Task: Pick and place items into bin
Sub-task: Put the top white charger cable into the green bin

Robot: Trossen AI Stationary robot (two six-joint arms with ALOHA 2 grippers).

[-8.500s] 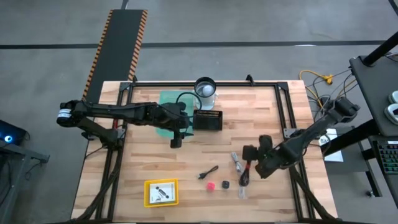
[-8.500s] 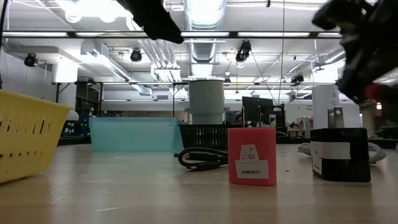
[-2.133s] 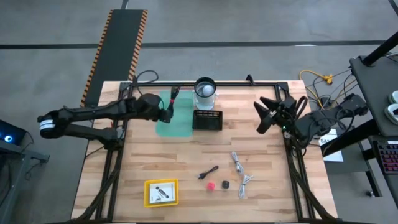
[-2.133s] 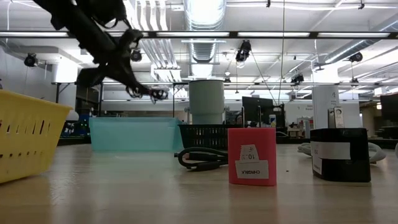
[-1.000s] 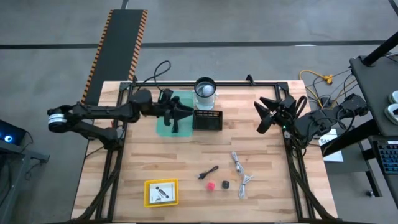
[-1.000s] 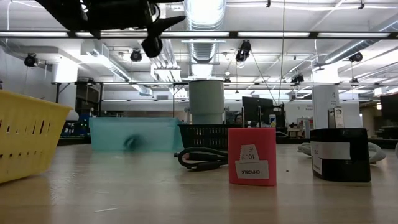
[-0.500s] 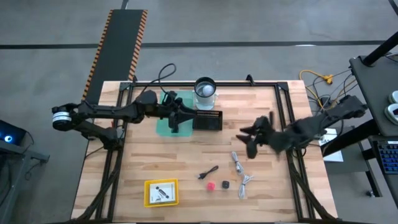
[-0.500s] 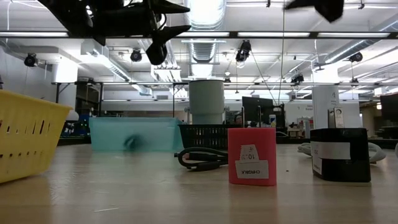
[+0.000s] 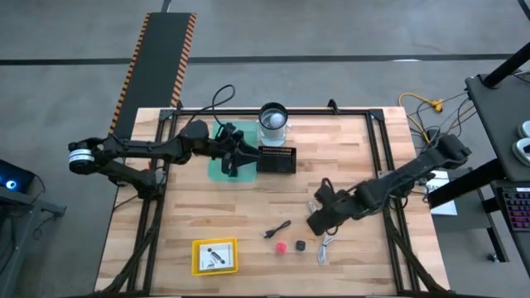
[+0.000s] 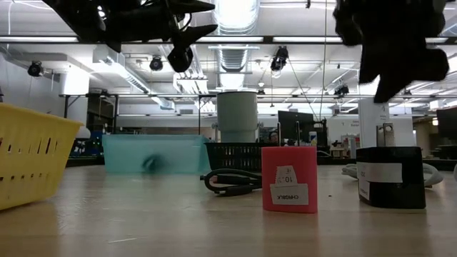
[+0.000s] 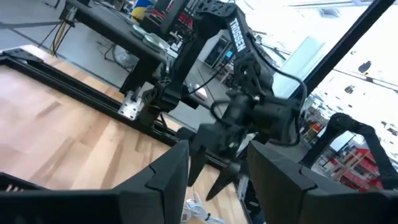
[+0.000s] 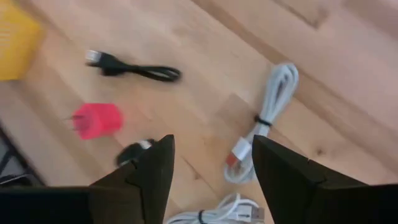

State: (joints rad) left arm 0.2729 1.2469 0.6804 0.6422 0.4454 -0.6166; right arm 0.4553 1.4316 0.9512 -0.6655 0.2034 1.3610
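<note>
Hovering above the loose items on the wooden surface (image 9: 207, 207), the right end effector (image 9: 319, 220) has its fingers spread apart and nothing between them. Just beyond its fingertips in the right wrist view lies a white bundled cable (image 12: 261, 121); a second white cable (image 12: 214, 216) sits under the fingers, a red charger block (image 12: 94, 120) and a small black block (image 12: 134, 152) lie off to one side, and a thin black cable (image 12: 134, 70) lies farther out past the red block.

The step in hand looks like an approach to pick one of the white cables. To do it well, the end effector should probably descend squarely over the tied middle of the bundle, with the fingers straddling its narrow width, so the loops do not slip out sideways.

The white bundled cable's long axis runs away from the end effector, its connector end nearest the fingers and its looped end farthest. The black cable lies crosswise to that line.

The left end effector (image 9: 234, 155) waits with its fingers parted and empty over the green bin (image 9: 217, 172), well apart.
</note>
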